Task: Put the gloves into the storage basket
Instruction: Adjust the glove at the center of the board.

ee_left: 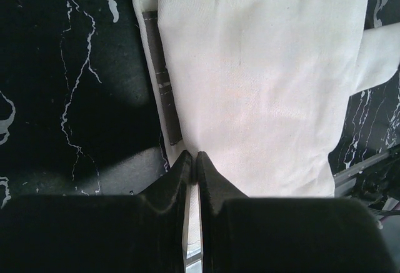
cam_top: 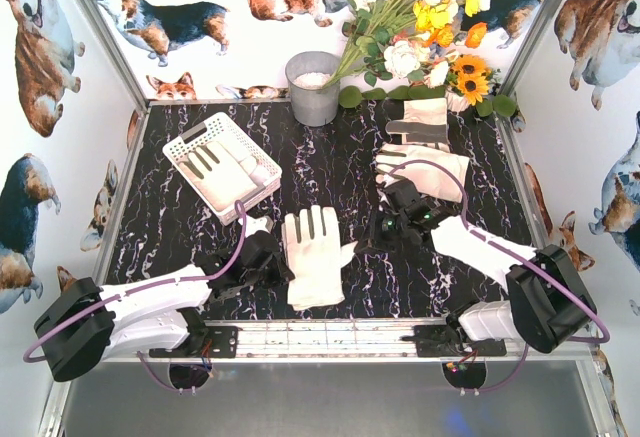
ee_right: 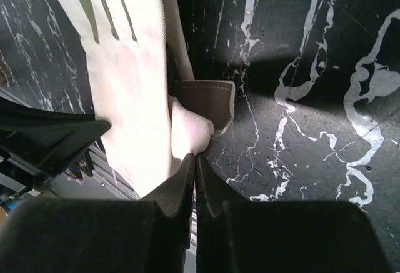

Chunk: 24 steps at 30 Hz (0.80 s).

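A cream glove point(cam_top: 315, 255) lies flat, fingers pointing away, at the middle of the black marble table. A second layer of fabric shows under its left edge point(ee_left: 159, 67). My left gripper point(cam_top: 280, 265) point(ee_left: 194, 159) is shut, its tips at the glove's point(ee_left: 262, 85) left edge near the cuff. My right gripper point(cam_top: 370, 239) point(ee_right: 195, 159) is shut too, its tips against the glove's thumb point(ee_right: 190, 132). I see no fabric between either pair of jaws. The white storage basket point(cam_top: 190, 129) stands at the back left with one glove point(cam_top: 222, 167) inside. Two more gloves point(cam_top: 420, 122) point(cam_top: 425, 165) lie at the back right.
A grey metal bucket point(cam_top: 313, 87) stands at the back centre with a bunch of artificial flowers point(cam_top: 420, 17) to its right. A metal rail point(cam_top: 330, 337) runs along the near table edge between the arm bases. Printed walls close in the table on three sides.
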Each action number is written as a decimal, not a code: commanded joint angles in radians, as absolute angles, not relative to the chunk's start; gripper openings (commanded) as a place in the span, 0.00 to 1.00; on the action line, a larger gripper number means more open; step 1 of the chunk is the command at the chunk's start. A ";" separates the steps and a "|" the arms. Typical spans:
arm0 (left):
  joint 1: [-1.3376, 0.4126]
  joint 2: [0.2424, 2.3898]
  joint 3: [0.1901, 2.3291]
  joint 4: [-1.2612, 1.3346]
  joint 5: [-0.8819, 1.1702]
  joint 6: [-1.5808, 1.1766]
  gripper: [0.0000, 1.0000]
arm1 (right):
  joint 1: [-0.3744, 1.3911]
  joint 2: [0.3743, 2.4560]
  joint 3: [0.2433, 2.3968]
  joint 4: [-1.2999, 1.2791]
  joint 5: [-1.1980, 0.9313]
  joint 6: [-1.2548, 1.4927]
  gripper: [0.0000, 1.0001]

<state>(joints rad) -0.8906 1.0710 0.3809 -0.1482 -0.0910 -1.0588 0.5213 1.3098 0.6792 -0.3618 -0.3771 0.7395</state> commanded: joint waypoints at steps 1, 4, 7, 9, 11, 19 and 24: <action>-0.887 1.059 0.375 -0.161 -0.100 -1.058 0.00 | 0.520 1.312 0.741 -0.319 -0.382 0.710 0.00; -0.887 1.058 0.375 -0.164 -0.093 -1.056 0.02 | 0.520 1.327 0.748 -0.315 -0.379 0.702 0.00; -0.887 1.064 0.374 -0.166 -0.082 -1.052 0.08 | 0.520 1.363 0.758 -0.303 -0.373 0.688 0.00; -0.887 1.066 0.375 -0.166 -0.074 -1.051 0.16 | 0.520 1.391 0.770 -0.299 -0.369 0.675 0.00; -0.887 1.064 0.383 -0.177 -0.072 -1.042 0.22 | 0.520 1.420 0.787 -0.299 -0.366 0.660 0.00; -0.886 1.033 0.432 -0.264 -0.111 -1.010 0.39 | 0.520 1.471 0.863 -0.327 -0.357 0.618 0.04; -0.885 1.011 0.403 -0.250 -0.111 -1.037 0.40 | 0.520 1.422 0.863 -0.378 -0.339 0.605 0.41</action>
<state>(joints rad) -0.8906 1.0355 0.3992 -0.2440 -0.0982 -1.0290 0.5213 1.4731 0.8291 -0.3637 -0.3611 0.6342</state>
